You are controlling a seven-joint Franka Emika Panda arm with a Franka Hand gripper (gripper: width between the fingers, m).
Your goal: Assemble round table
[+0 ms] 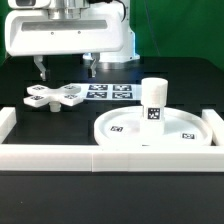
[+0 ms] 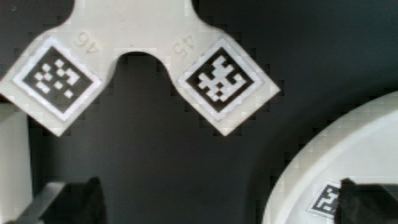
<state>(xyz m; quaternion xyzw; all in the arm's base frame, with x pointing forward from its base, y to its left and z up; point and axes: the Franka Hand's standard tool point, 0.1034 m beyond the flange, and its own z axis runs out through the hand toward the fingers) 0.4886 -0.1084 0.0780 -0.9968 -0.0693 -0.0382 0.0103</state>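
Item, tool [image 1: 65, 70]: two fingers spread wide, holding nothing, hanging above the white plastic cross-shaped four-armed base [image 1: 55, 97] without touching it. The base stands on its central peg on the black surface [image 1: 60, 130] toward the exterior view's left. Item, large white rimmed disc top [image 1: 195, 128]: flat on the surface at the exterior view's right, with the short white cylinder leg [image 1: 152, 100] upright on its middle. We judge the leg placed and the base the step in hand. The next move calls for lowering onto the cross, closing on it, then carrying it to the leg's top. Hidden or unclear: we cannot tell whether the leg is fastened or merely standing. The wrist view cuts off most of base and disc, showing two tagged arms and a curve of rim. The fingertips [image 2: 59, 203] are dark against the dark surface.
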